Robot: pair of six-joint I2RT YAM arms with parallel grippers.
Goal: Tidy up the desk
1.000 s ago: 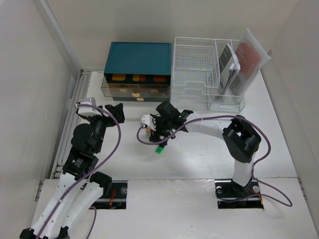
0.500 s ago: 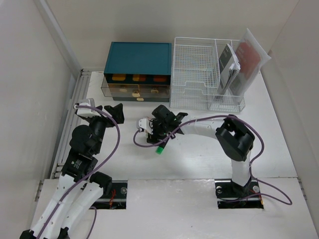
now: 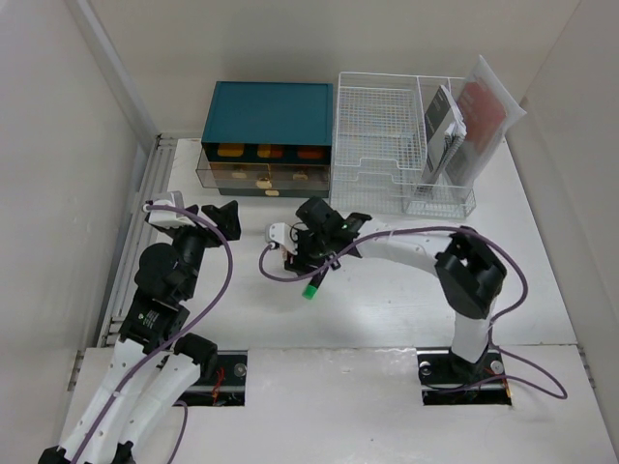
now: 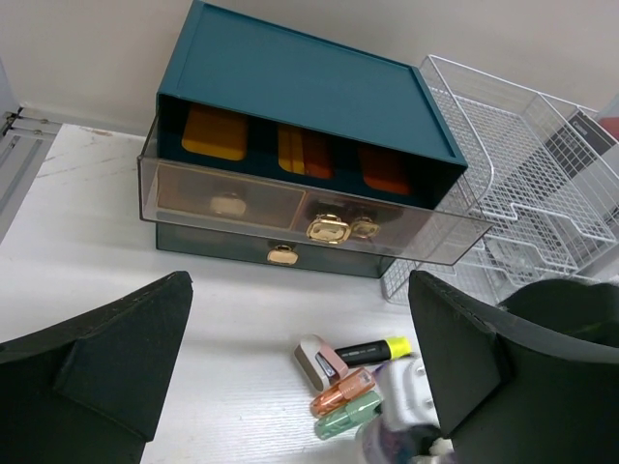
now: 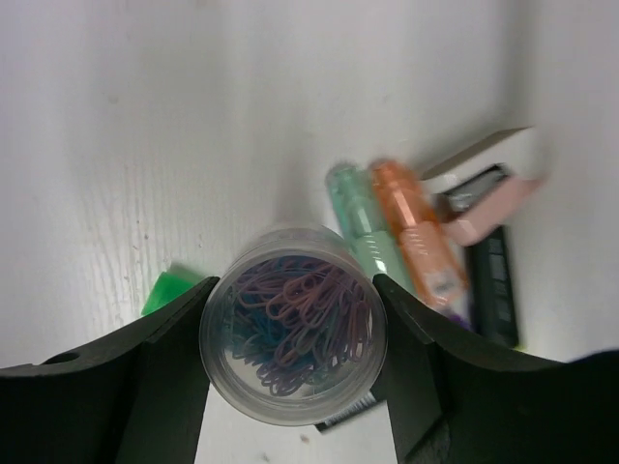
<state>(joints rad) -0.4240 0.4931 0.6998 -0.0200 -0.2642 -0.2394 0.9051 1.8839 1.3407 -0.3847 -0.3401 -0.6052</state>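
Two fingers on one tub of clips

Right gripper (image 3: 309,259) pinches the clear tub of paper clips (image 5: 293,338) at the lower centre of its wrist view, a finger against each side of the wall. The tub's axis points straight at the lens, so the next move is probably a lift straight off the desk (image 3: 387,300) beneath it. Left gripper (image 3: 224,217) hangs spread and empty at centre left, well apart. The desk is plain matte white and fills the middle of the top view. A mint pen (image 5: 353,208) and a black marker with a green end (image 5: 166,290) lie just beside the tub.
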